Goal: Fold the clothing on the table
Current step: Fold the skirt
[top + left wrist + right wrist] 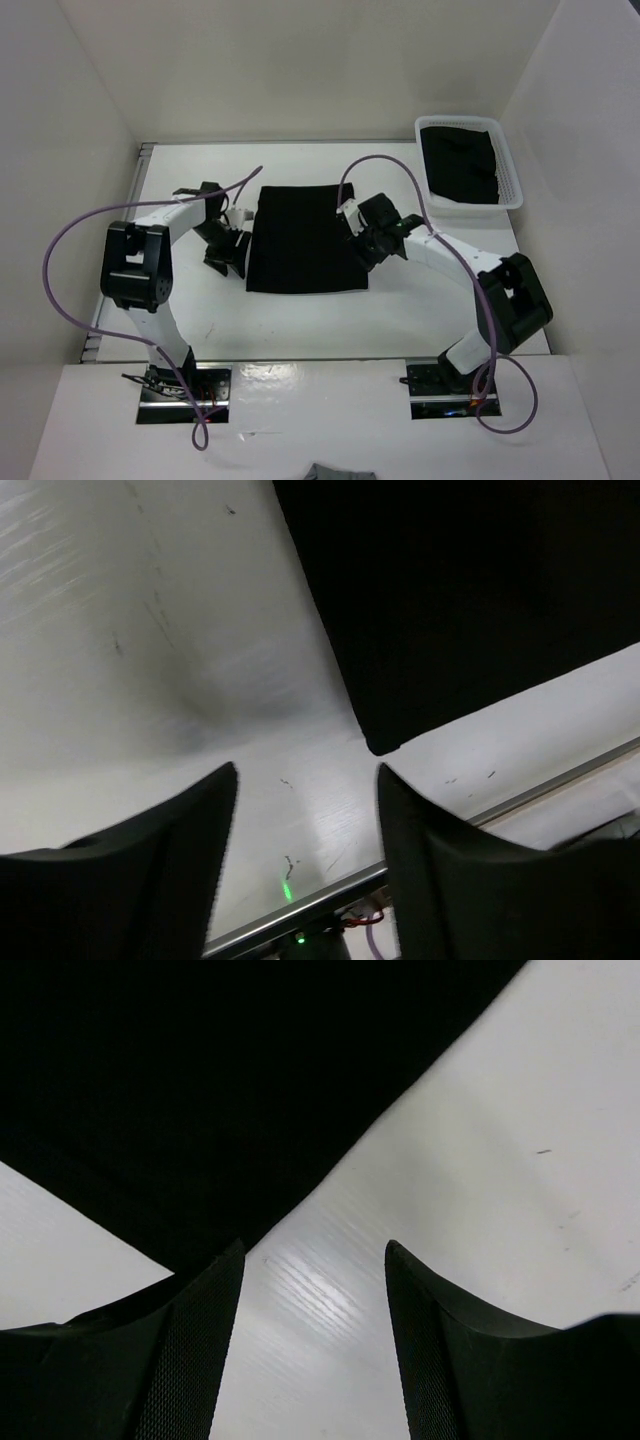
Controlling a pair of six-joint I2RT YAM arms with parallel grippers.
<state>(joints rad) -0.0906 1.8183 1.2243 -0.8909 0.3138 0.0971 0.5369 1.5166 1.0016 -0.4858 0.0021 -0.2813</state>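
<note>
While the clothing [305, 240] is lying flat and spread in the middle of the table [300, 330], the top view is showing the left gripper [226, 252] just beside its near-left corner and the right gripper [362, 245] at its near-right edge. A white mesh basket [512, 175] is sitting well apart at the far right. In the left wrist view, the jaws are standing apart with nothing between them. The garment's corner is lying just ahead of the gap, nearer one finger [470, 880]. In the right wrist view, the jaws are likewise standing released and empty, with a corner lying up against one finger [150, 1360]. I am judging the step as taking the two near corners. Each gripper should centre on its corner, pinch every layer, and lift level with the other. The garment's long axis seems to be running from the arms toward the far wall. I cannot tell which end is its top.
</note>
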